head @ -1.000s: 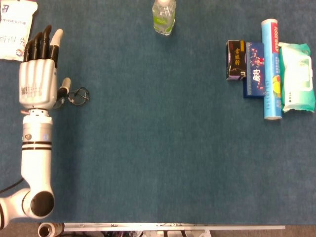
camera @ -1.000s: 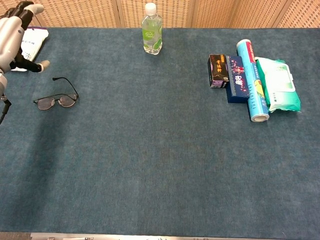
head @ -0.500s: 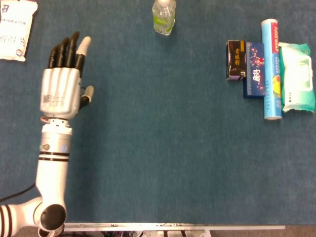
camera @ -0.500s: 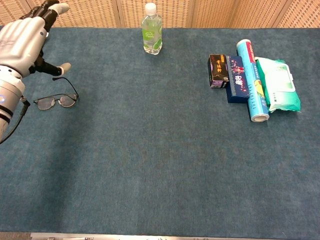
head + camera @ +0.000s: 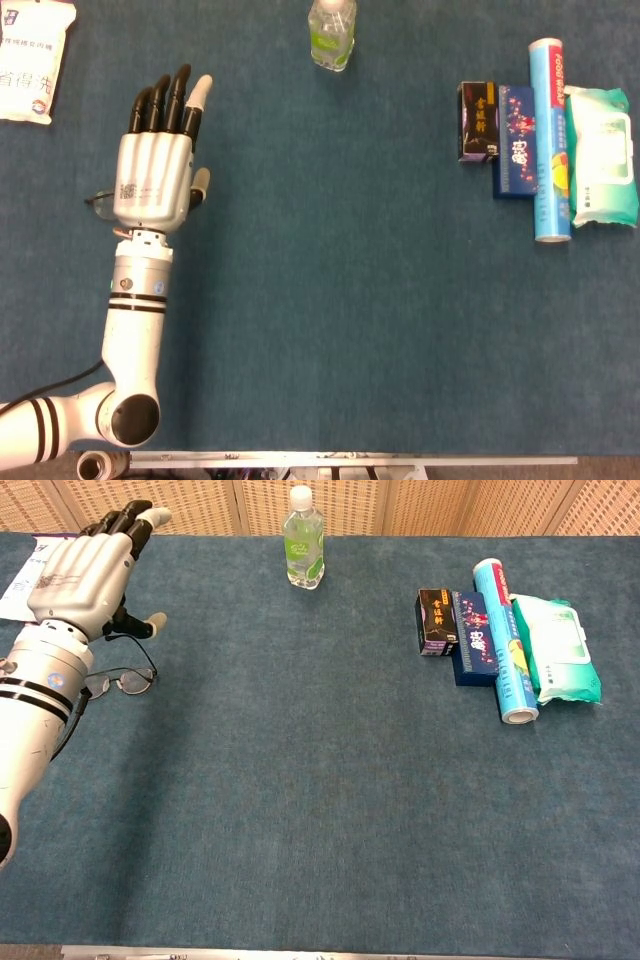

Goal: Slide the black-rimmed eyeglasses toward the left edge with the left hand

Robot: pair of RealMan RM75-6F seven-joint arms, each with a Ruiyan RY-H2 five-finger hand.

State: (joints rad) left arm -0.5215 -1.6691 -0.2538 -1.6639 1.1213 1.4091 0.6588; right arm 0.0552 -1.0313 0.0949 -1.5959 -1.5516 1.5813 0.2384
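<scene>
The black-rimmed eyeglasses (image 5: 122, 681) lie on the blue table cloth at the left; in the chest view one lens and an arm show beside my wrist. From the head view only a sliver of their rim (image 5: 101, 201) peeks out left of my hand. My left hand (image 5: 158, 165) hovers flat above the glasses, fingers straight and together, thumb out to the right, holding nothing. The chest view has the same left hand (image 5: 87, 576) raised over the glasses. My right hand shows in neither view.
A clear bottle with a green label (image 5: 332, 32) stands at the back centre. A white packet (image 5: 28, 60) lies at the far left corner. At the right sit a black box (image 5: 477, 122), a blue box (image 5: 516, 140), a blue tube (image 5: 550, 140) and a wipes pack (image 5: 602, 155).
My left arm has swung rightward from the left edge, and the hand now covers the glasses in the head view. The glasses have not moved.
</scene>
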